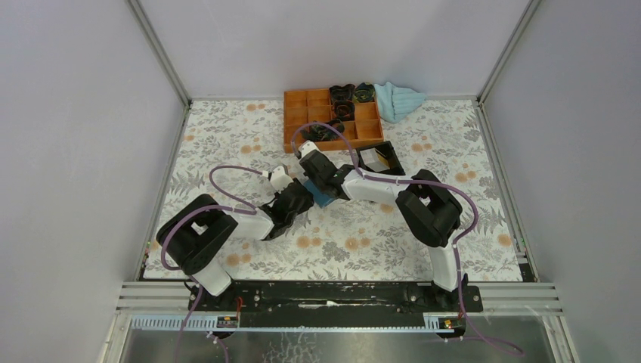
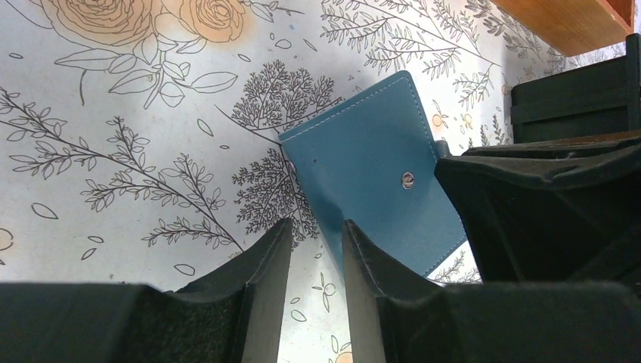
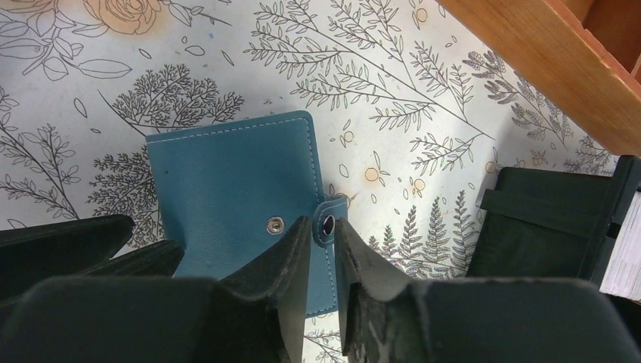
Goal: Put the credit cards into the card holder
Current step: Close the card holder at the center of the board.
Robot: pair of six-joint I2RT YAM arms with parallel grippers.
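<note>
left gripper (image 2: 317,227): fingers a narrow gap apart, nothing held between them; one fingertip (image 2: 363,257) sits over the near edge of the card holder (image 2: 370,162).
card holder: closed and flat on the floral table (image 1: 340,242), between the two grippers, snap stud facing up.
right gripper (image 3: 323,227): fingers drawn close on either side of the clasp tab (image 3: 336,206); a real pinch cannot be told.
black box (image 3: 544,223): just beyond the holder, to the right.
orange tray (image 1: 298,113): farther back, dark items in several compartments.
blue cloth (image 1: 398,100): by the tray's far right corner.

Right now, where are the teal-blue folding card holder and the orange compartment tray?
Teal-blue folding card holder (image 3: 227,181): right wrist view, cover centre.
Orange compartment tray (image 1: 297,115): top external view, bare left compartment.
</note>
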